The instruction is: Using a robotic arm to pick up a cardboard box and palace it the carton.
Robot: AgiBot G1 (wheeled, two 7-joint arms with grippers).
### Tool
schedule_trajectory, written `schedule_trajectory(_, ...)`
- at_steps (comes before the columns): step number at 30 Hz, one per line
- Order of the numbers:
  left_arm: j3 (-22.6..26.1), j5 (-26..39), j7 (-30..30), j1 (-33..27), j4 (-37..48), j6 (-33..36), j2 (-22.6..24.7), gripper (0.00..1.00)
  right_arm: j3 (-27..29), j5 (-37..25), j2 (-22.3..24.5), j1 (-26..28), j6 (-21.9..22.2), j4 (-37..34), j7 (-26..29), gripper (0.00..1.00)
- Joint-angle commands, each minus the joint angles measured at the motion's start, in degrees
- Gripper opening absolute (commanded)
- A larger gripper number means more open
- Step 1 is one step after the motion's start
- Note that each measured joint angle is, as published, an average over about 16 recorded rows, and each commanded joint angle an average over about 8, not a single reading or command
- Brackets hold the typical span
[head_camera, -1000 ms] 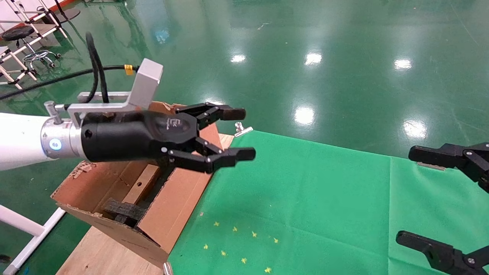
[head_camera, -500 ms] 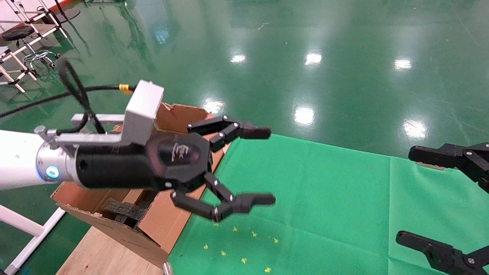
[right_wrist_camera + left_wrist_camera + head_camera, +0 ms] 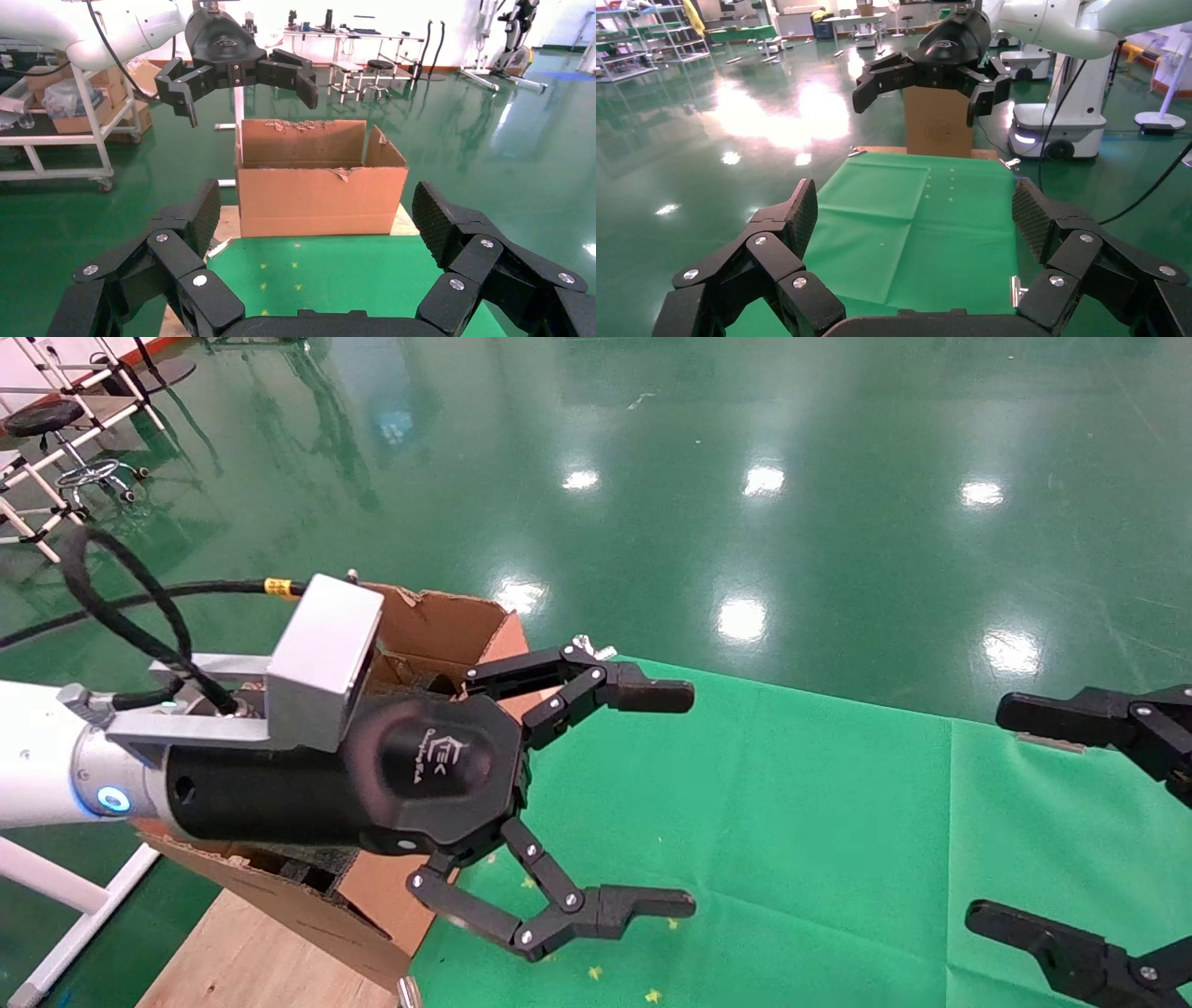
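While my left claw (image 3: pixel 684 798) hangs empty beside the carton (image 3: pixel 438 626), its fingers are spread wide. My right claw (image 3: pixel 987 812) sits parked over the desk (image 3: pixel 792 822), fingers apart too.

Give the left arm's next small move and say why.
Probably hold the left gripper still where it is, already back at rest. Its jaws are wide open and empty, no small box lies on the green cloth, and the gripper body hides the carton's inside. The right gripper waits open at the cloth's right edge.
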Motion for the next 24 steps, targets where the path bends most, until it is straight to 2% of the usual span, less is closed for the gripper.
schedule_trajectory(1,0.0,-0.01,-0.07,-0.05,0.12,-0.02,-0.01,1.0,0.0,0.0,0.0,0.0,0.0,0.0,0.0,1.0)
schedule_trajectory(24,0.33,0.69,-0.42,-0.79,1.21,0.09,0.05,1.0,0.0,0.0,0.0,0.0,0.0,0.0,0.0,1.0)
